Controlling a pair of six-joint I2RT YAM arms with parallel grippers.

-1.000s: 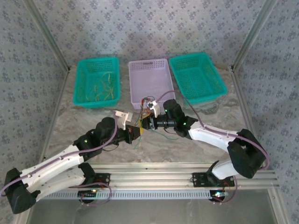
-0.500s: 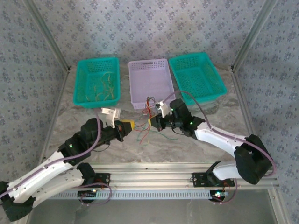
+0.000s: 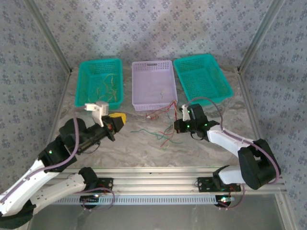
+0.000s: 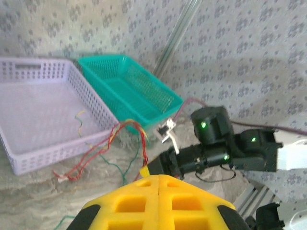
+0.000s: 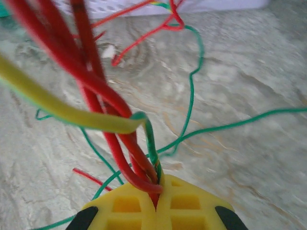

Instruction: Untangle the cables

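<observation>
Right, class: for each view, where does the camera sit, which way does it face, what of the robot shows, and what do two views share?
Top view: above and behind, looking down on the table; left arm and right arm show.
Left wrist: on the left arm, facing the purple basket and right arm; left gripper at the bottom.
Right wrist: low over the table, right gripper shut on the cables.
Shared: top and left wrist both show the purple basket.

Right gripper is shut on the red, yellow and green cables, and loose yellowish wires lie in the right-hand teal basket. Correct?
Wrong basket. The right gripper is shut on the cables, but the top external view shows the yellowish wires in the left-hand teal basket.
</observation>
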